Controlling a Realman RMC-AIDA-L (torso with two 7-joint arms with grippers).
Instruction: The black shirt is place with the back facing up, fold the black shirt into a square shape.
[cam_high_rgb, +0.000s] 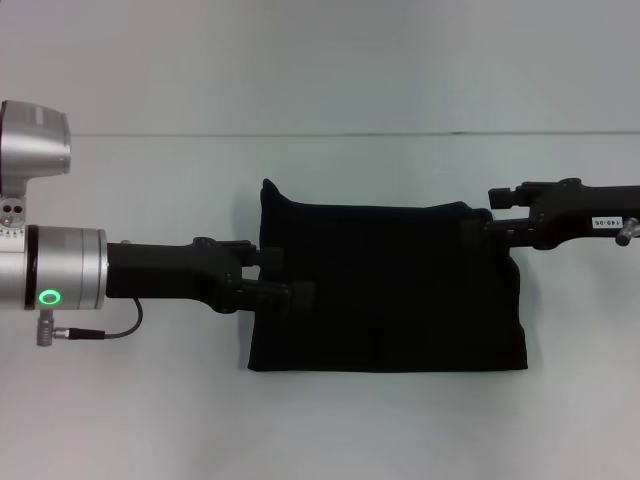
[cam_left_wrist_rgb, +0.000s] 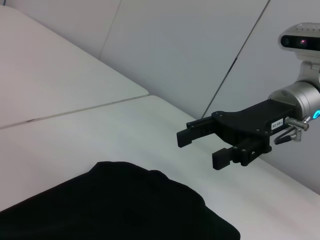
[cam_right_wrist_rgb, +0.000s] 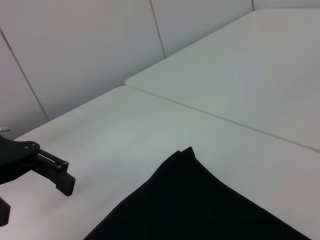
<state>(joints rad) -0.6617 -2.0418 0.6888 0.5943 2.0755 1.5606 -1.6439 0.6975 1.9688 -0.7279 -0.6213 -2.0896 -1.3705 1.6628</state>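
Note:
The black shirt (cam_high_rgb: 390, 290) lies flat on the white table as a folded, roughly rectangular block, with no lettering showing. My left gripper (cam_high_rgb: 285, 277) is at the shirt's left edge, open. In the right wrist view its fingers (cam_right_wrist_rgb: 61, 178) stand apart beside the shirt (cam_right_wrist_rgb: 200, 205). My right gripper (cam_high_rgb: 496, 214) is at the shirt's far right corner. The left wrist view shows that gripper (cam_left_wrist_rgb: 202, 148) open with nothing between its fingers, hovering just past the shirt's (cam_left_wrist_rgb: 110, 205) edge.
The white table (cam_high_rgb: 320, 430) stretches all around the shirt. A seam (cam_high_rgb: 330, 135) runs across the table behind the shirt. A cable hangs from my left wrist (cam_high_rgb: 100, 330).

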